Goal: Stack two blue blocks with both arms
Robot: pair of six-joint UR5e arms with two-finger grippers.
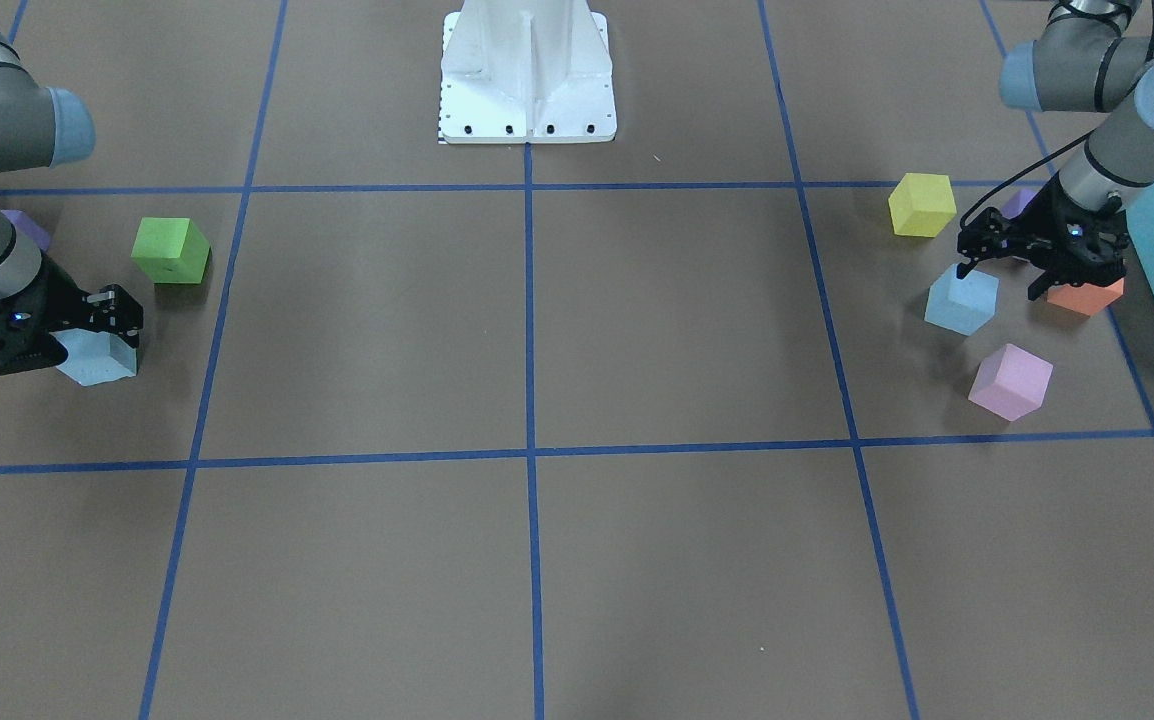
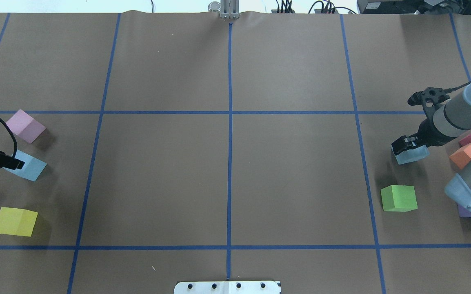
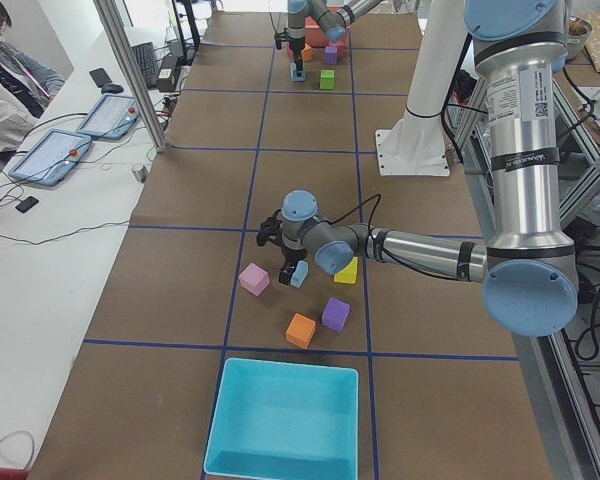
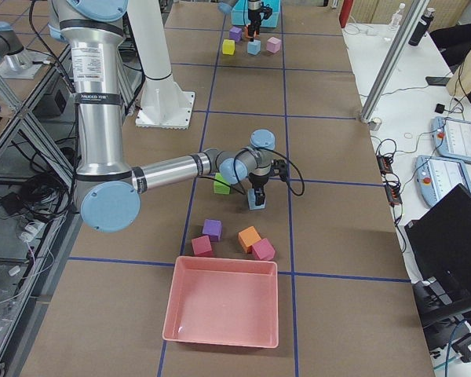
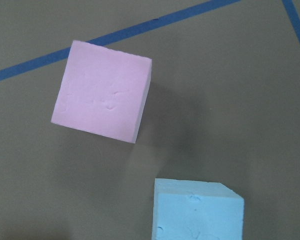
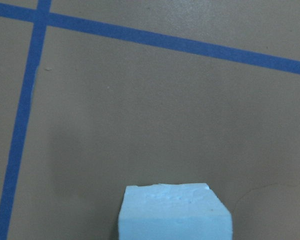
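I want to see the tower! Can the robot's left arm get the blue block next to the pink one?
Probably yes. The left gripper hangs open right above that blue block, with nothing between them. The pink cube and an orange cube sit near but leave its sides free.

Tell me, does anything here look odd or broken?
Nothing stands out. The pink cube and others sit askew to the tape grid, but none looks damaged. One blue block is at the left gripper, the other block at the right gripper.
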